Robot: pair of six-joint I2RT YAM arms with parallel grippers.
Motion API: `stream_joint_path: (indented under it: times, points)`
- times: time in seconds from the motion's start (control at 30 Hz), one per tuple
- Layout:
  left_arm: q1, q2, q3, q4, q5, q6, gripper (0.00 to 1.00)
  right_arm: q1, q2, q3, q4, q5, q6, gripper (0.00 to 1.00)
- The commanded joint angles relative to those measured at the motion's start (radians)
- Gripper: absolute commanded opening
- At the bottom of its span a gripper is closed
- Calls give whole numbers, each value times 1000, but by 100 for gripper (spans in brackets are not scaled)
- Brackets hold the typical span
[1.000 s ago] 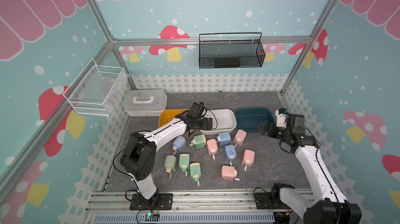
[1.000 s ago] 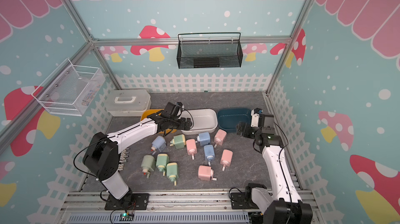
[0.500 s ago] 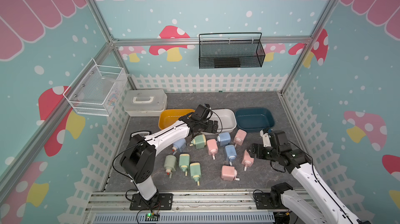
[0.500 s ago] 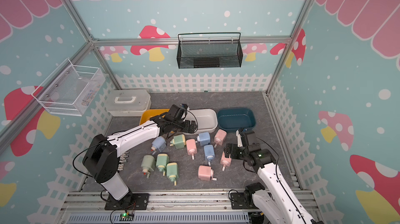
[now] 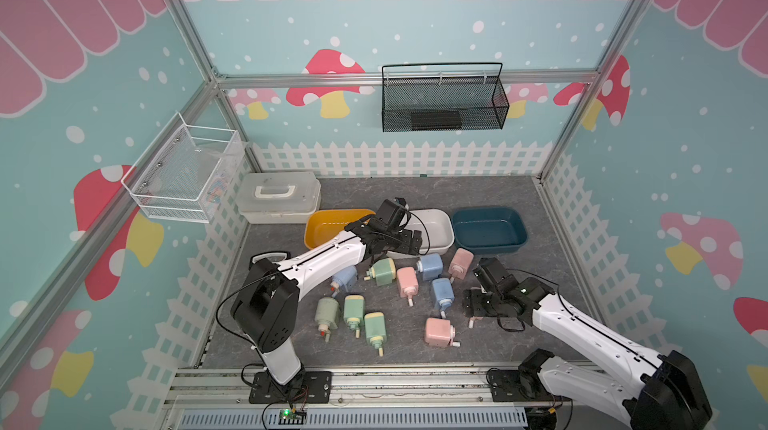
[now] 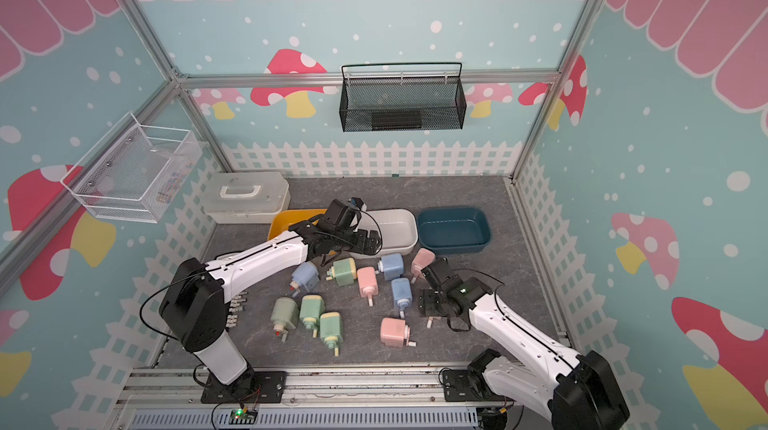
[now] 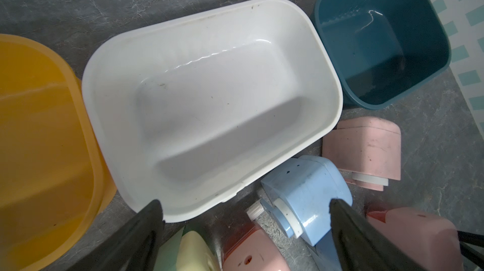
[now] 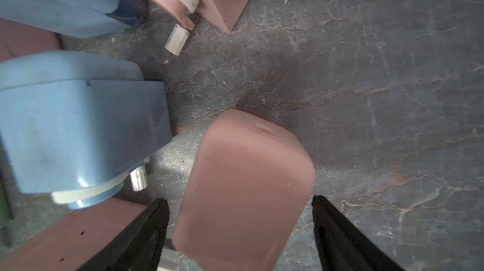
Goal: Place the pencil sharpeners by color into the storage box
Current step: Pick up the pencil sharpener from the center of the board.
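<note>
Several pastel pencil sharpeners lie on the grey floor in front of three empty storage boxes: yellow (image 5: 332, 226), white (image 5: 436, 232) and dark blue (image 5: 488, 228). Green ones (image 5: 354, 310) are grouped at the left, blue ones (image 5: 442, 291) and pink ones (image 5: 438, 331) toward the middle. My left gripper (image 5: 410, 240) hangs open over the white box's front rim (image 7: 183, 214), with a blue sharpener (image 7: 309, 191) just below it. My right gripper (image 8: 238, 200) is low and open astride a pink sharpener (image 8: 248, 183), a gap showing on each side. In both top views the wrist hides that sharpener except its cream stub (image 5: 471, 323).
A white lidded case (image 5: 278, 197) stands at the back left. A black wire basket (image 5: 444, 103) hangs on the back wall and a white mesh basket (image 5: 183, 174) on the left wall. White picket fencing (image 5: 582, 215) rims the floor. Small pegs (image 6: 237, 307) lie by the left arm's base.
My right arm swung from beside the dark blue box down and forward onto the pink sharpener, its jaws narrowing slightly. My left gripper slid right along the boxes to the white box's front rim.
</note>
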Motion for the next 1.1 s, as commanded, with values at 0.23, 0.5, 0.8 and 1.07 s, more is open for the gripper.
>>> stream_joint_path:
  times: [0.23,0.5,0.8,1.07]
  points:
    - [-9,16,16,2,-26,20,99,28,37,-34,44,143,88,72]
    - [-9,24,22,-2,-28,11,99,26,25,-42,36,136,25,61]
    - [-9,22,24,-4,-25,12,99,25,-23,-46,38,166,-40,0]
    - [-9,24,22,-4,-27,9,99,22,-28,-30,19,204,-70,0]
